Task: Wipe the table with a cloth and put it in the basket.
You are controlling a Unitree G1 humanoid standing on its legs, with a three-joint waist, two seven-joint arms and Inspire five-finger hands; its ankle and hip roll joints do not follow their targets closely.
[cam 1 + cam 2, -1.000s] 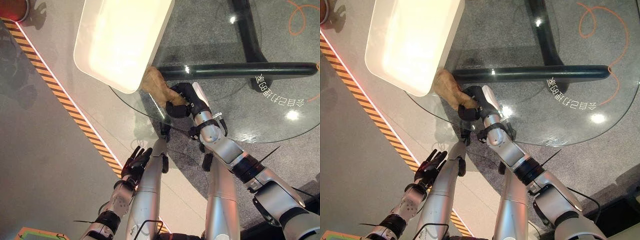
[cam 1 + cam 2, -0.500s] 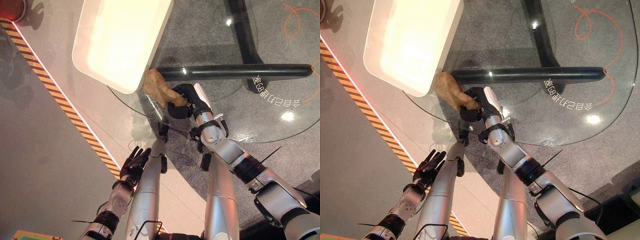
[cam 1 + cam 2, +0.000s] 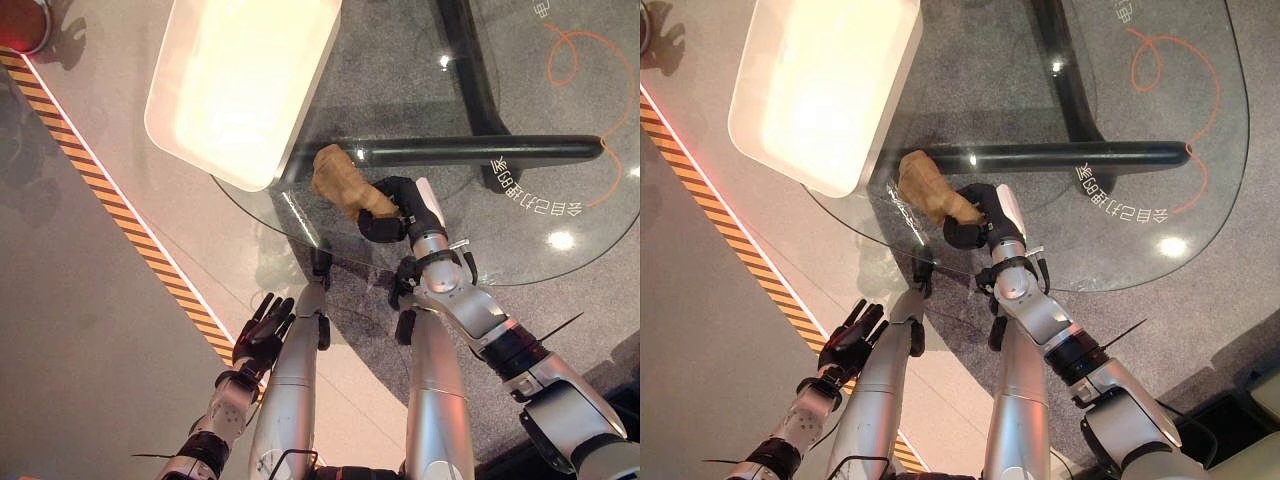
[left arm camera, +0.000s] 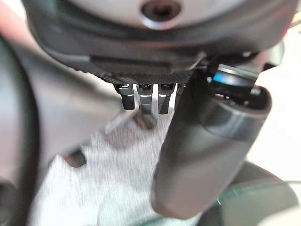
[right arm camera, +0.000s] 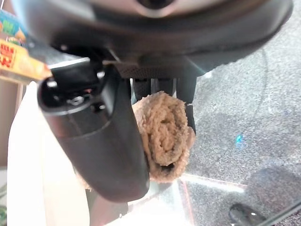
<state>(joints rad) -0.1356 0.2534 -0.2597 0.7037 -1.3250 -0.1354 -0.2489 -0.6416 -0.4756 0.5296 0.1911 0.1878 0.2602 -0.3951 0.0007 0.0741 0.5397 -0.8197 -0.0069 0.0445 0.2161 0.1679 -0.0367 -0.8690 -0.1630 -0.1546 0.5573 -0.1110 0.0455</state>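
Right wrist view shows the right hand [image 5: 101, 141] clenched round a rolled tan cloth [image 5: 162, 136]; from the head, that cloth [image 3: 340, 180] lies on the glass table [image 3: 560, 255] near its edge, just beside the white basket [image 3: 240, 80]; the left hand [image 3: 262, 330] hangs low, fingers relaxed; wiping looks underway; next, I judge, a move on over the table, away from the basket

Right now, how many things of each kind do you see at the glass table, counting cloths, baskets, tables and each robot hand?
Cloth, brown, held in the right robot hand: 1
Basket, white, resting on the table edge: 1
Glass table: 1
Robot hand: 2 (right robot hand, left robot hand open, low beside the table)
Total: 5
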